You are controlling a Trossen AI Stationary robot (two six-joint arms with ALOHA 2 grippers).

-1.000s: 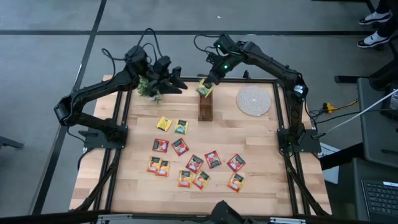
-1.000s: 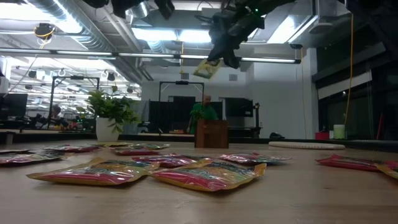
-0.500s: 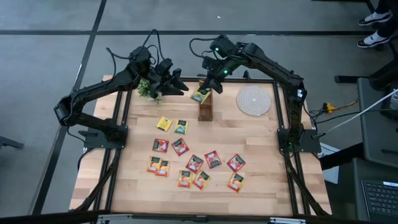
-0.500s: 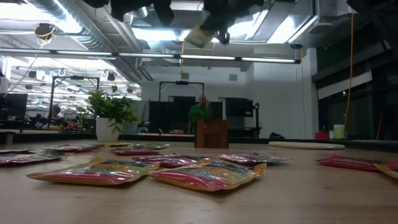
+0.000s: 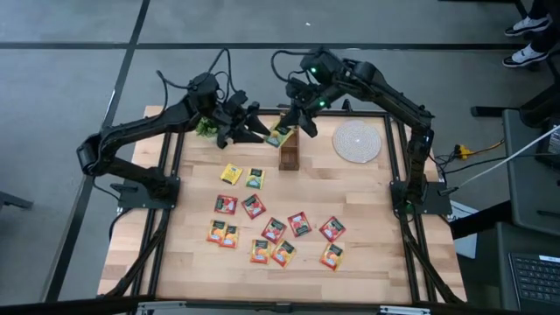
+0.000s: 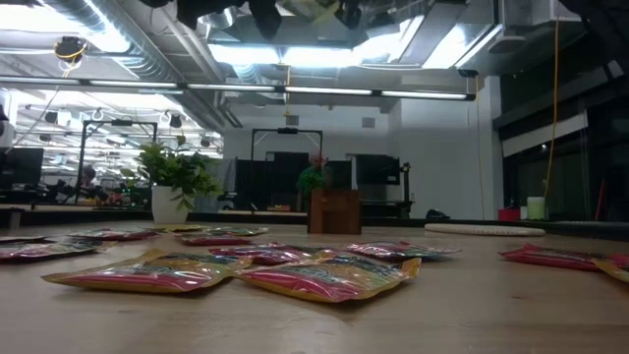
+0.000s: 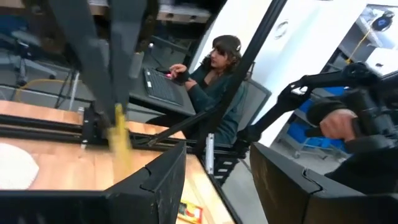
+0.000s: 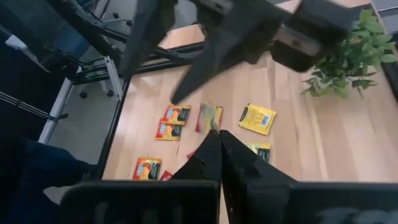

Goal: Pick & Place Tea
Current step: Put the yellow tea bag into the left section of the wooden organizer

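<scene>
My right fingers point(image 8: 214, 152) are pressed together on the edge of one yellow-green tea sachet point(image 5: 282, 135), which I hold up in the air over the far middle of the table point(image 5: 367, 227), high above the small dark wooden box point(image 5: 289, 154). From my right wrist the sachet point(image 8: 210, 117) shows as a thin strip standing straight out from my fingertips. My right gripper point(image 5: 298, 120) sits just beyond the sachet, on its far right side as seen from above.

My left gripper point(image 5: 259, 129) reaches in from the other side with its fingers spread apart, their tips just beside the sachet's left edge. Whether they already touch it I cannot tell. From my left wrist the sachet point(image 7: 119, 137) hangs as a blurred yellow strip ahead of my left fingers point(image 7: 163, 180), off to one side of the gap between them.

The other sachets point(image 5: 262, 223) lie flat on the wood well below and nearer the front: two yellow ones just in front of the box, then red and orange ones scattered in a loose band across the middle. In the low view they lie in the foreground point(image 6: 324, 273), with the box point(image 6: 334, 211) standing behind them.

The potted plant point(image 5: 208, 128) stands at the far left corner, under my left arm. The round woven mat point(image 5: 357, 141) lies to the right of the box. A person point(image 7: 214, 78) sits at a laptop beyond the table.
</scene>
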